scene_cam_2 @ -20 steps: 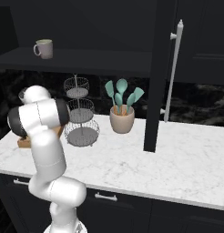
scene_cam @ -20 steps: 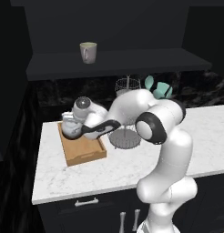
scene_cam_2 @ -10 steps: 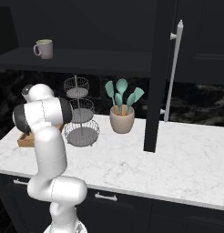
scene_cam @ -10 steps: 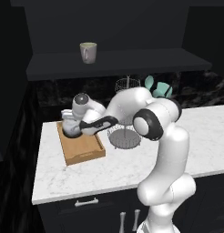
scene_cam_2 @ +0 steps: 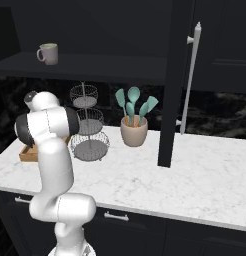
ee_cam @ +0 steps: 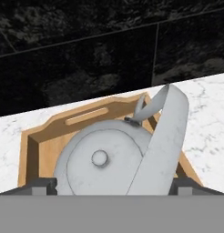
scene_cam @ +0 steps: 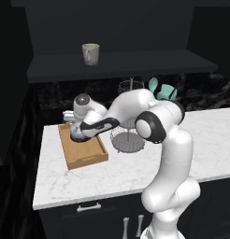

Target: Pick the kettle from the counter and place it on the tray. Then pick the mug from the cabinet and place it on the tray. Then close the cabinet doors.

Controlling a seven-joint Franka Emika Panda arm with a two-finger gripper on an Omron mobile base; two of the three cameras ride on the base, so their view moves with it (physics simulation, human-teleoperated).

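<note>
The kettle [ee_cam: 104, 164], a squat rounded body of dull grey metal with a small knob on its lid and a broad arched strap handle, is sitting inside the tray [ee_cam: 82, 118]. The tray is rectangular, of light-brown wood, with a raised rim and a slot handle cut into its far end, and is lying on the white marble-patterned counter [scene_cam: 135, 172] by the dark veined backsplash. The gripper [ee_cam: 112, 184] is hovering directly over the kettle, its dark fingertips [ee_cam: 41, 185] standing wide apart on either side of the body, gripping nothing. The mug [scene_cam: 90, 53], pale and cylindrical with a loop handle, is standing on the dark cabinet shelf [scene_cam: 135, 63]. A tiered wire basket stand [scene_cam_2: 86, 130] and a tan crock [scene_cam_2: 133, 132] holding teal utensils are standing further along the counter.
</note>
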